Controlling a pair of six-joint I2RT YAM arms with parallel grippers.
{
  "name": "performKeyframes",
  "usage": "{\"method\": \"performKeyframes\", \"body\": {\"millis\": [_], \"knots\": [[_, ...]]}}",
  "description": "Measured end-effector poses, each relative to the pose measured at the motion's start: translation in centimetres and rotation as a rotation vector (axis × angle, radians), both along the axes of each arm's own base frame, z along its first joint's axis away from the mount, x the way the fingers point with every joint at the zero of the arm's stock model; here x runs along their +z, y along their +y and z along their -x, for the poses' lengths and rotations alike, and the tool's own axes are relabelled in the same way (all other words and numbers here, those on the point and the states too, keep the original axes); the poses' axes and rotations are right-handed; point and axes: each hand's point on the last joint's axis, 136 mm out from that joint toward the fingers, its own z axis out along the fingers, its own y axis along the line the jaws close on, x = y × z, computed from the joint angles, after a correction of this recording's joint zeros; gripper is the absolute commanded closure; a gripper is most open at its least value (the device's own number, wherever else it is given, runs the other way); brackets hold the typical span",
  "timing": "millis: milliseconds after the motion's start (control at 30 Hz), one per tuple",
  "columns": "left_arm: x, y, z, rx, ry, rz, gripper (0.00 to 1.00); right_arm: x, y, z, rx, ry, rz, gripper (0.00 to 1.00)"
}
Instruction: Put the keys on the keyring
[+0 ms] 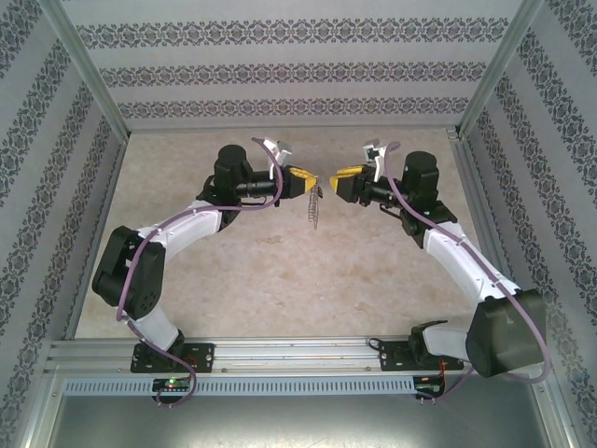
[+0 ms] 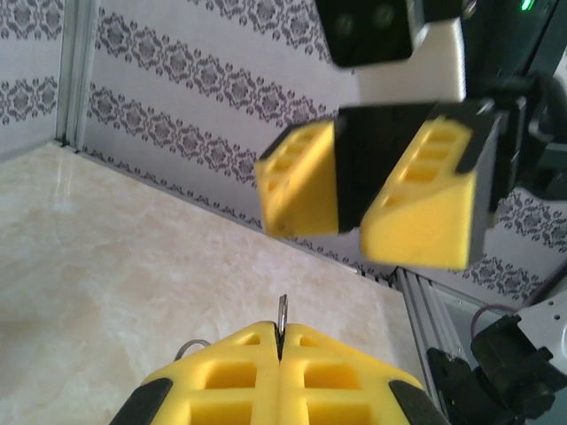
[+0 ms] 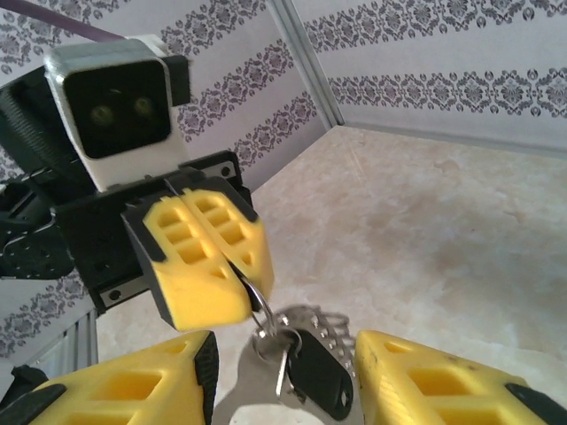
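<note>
The key (image 3: 316, 376) appears to hang already on the keyring (image 3: 257, 305). The keyring dangles just below the left gripper (image 3: 235, 279), pinched in its pressed-together fingers, and hangs just in front of the right gripper's (image 3: 283, 363) spread fingers. Probably only setting down remains.

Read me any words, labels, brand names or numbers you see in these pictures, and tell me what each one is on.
None can be read. The wallpaper bears only an ornamental pattern, the key head looks blank, and the white camera housing above the left gripper shows no label.
</note>
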Motion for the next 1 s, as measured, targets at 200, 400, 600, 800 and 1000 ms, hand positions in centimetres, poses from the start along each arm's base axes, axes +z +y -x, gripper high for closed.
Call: {"method": "performKeyframes", "body": {"millis": [200,400,600,800,1000], "knots": [[2.4,0.1,0.0,0.002,-0.041,0.076,1.0,0.7,0.5,-0.9,0.011,0.002,-0.082,0.55],[3.7,0.2,0.1,0.007,-0.053,0.124,1.0,1.0,1.5,-1.0,0.058,0.0,-0.127,0.56],[4.0,0.2,0.0,0.007,-0.04,0.142,1.0,1.2,2.3,-0.7,0.092,-0.004,-0.144,0.58],[3.9,0.2,0.0,0.005,-0.026,0.146,1.0,1.5,2.4,-0.7,0.099,-0.008,-0.155,0.59],[3.5,-0.1,-0.1,-0.002,-0.008,0.144,1.0,1.8,2.5,-0.8,0.106,-0.015,-0.159,0.62]]}}
